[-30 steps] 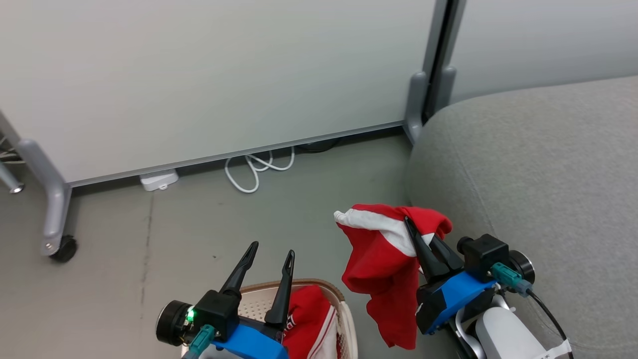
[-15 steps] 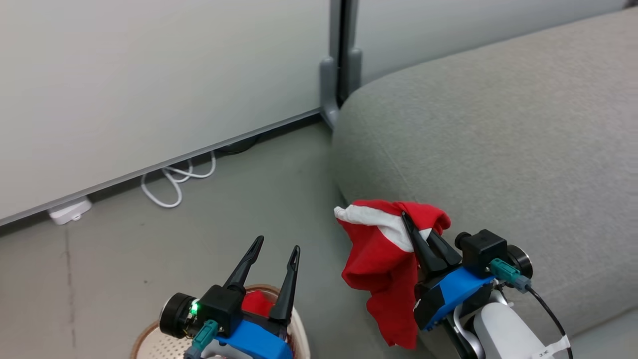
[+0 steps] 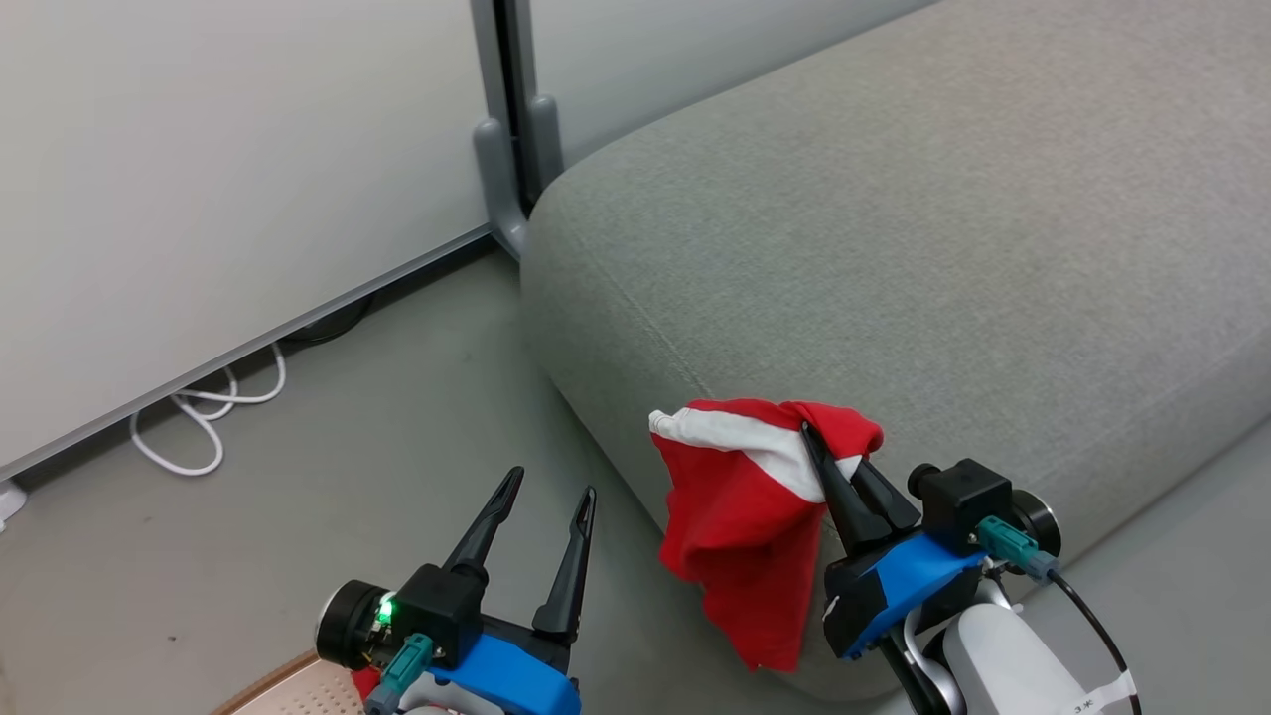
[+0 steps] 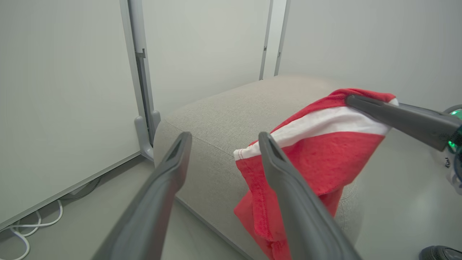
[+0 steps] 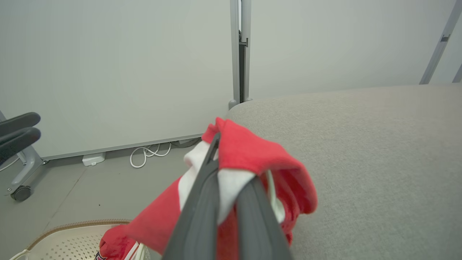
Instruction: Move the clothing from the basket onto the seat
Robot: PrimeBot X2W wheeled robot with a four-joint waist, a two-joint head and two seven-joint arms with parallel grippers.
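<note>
My right gripper [image 3: 819, 447] is shut on a red garment with a white stripe [image 3: 740, 497]. The garment hangs in the air against the near corner of the light-grey seat [image 3: 894, 248]. In the right wrist view the cloth [image 5: 252, 151] drapes over my shut fingers [image 5: 202, 202]. My left gripper [image 3: 551, 492] stands open with nothing in it, left of the hanging garment [image 4: 325, 148]. The cream basket [image 5: 65, 231] lies below, its brown rim [image 3: 278, 680] at the bottom left. A second red garment [image 5: 115, 245] lies in it.
Pale partition panels with a grey upright post [image 3: 506, 119] stand behind the seat. A white cable [image 3: 199, 417] lies coiled on the grey floor along the panel's foot. A wheeled grey leg [image 5: 21, 180] stands at the far left.
The head camera has swung to the right: the seat now takes up much more of the view and the basket has slid off to the bottom left. Both grippers have moved along, their openings unchanged.
</note>
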